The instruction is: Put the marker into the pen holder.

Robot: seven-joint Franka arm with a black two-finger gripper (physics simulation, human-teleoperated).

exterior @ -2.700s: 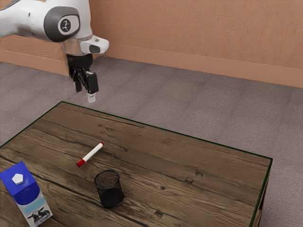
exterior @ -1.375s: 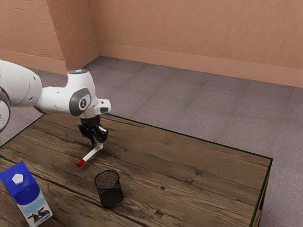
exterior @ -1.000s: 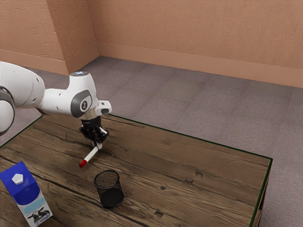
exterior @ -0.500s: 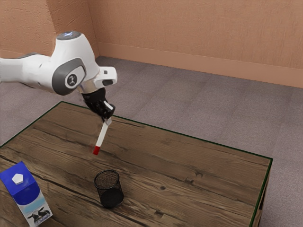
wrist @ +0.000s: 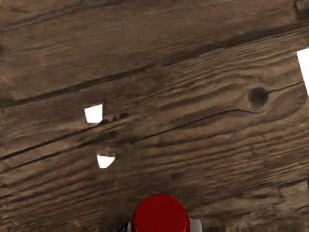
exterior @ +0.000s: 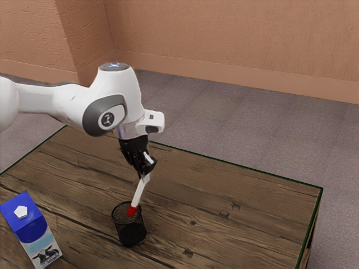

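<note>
And here we are at the delivery step, the marker (exterior: 138,193) off the table (exterior: 241,218) and right up at the pen holder (exterior: 130,233)! The gripper (exterior: 146,177) has its fingers closed in on the marker's upper end, pinching it from two sides, with the white barrel slanting down out of the grip. The red end (exterior: 132,212) points downward, and in the exterior view it lines up with the mouth of the black mesh cup. Is it through the rim yet? It looks to be at the opening or just inside, but how deep, I can't tell. In the wrist view that same red end shows big and round at the lower edge, against the wood.

Look at the lean on it: the top tips toward the exterior view's right, so this is no straight drop. The next move, as I judge it, calls for a gentle push downward, easing the marker nearer to upright so the barrel clears the mesh rim. Then, once it's well inside, let go and lift straight away. Release too early and it could catch on the rim and topple out; press at this slant and the light-looking cup might tip or slide. The milk carton (exterior: 32,232) stands well out of the way.
</note>
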